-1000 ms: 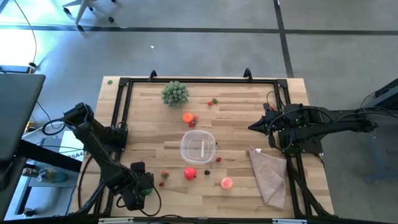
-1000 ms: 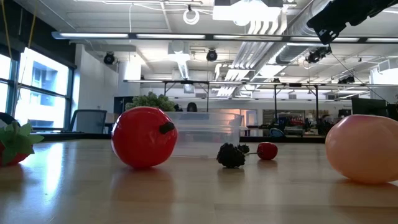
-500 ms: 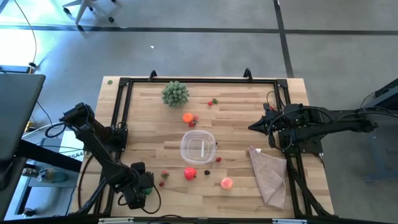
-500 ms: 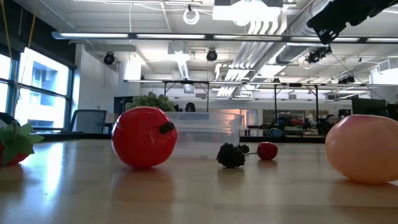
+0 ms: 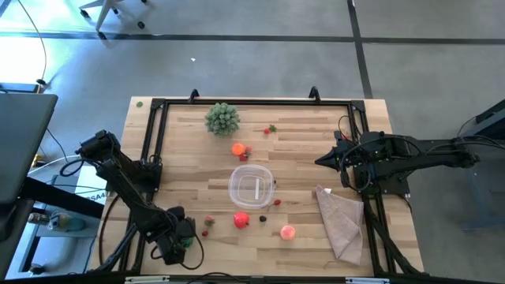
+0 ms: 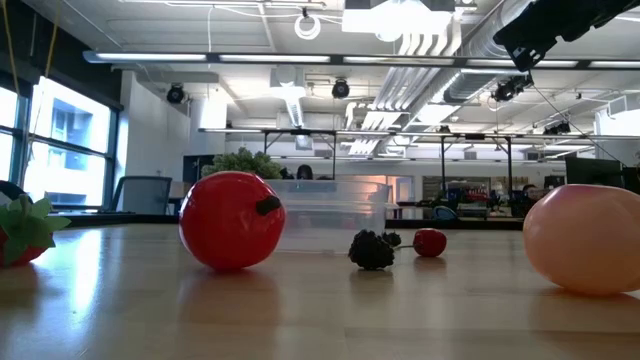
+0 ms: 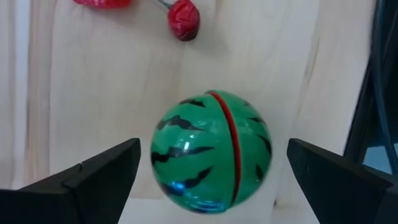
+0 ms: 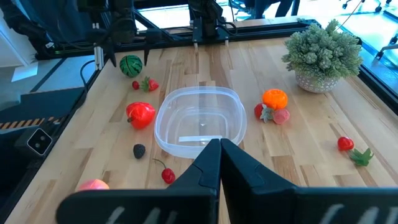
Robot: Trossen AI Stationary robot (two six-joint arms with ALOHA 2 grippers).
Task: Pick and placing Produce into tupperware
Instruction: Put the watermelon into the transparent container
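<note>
A green striped watermelon ball [image 7: 211, 155] lies on the wood at the table's near left corner [image 5: 187, 243]. My left gripper [image 7: 214, 144] hangs over it, open, with a finger on either side and a gap on both. The round clear tupperware [image 5: 251, 187] sits mid-table with no produce in it. Around it lie a red pepper [image 5: 241, 221], a pink peach [image 5: 287, 232], an orange [image 5: 237, 148], a strawberry [image 5: 209, 221], cherries [image 5: 277, 202] and a blackberry [image 5: 263, 218]. My right gripper [image 8: 219, 163] is shut and waits above the table's right side [image 5: 319, 160].
A bushy plant clump [image 5: 222, 118] stands near the far edge, with a small tomato [image 5: 271, 128] to its right. A tan cloth [image 5: 341, 221] lies at the near right. A black frame [image 5: 158, 142] runs around the tabletop, close behind my left gripper.
</note>
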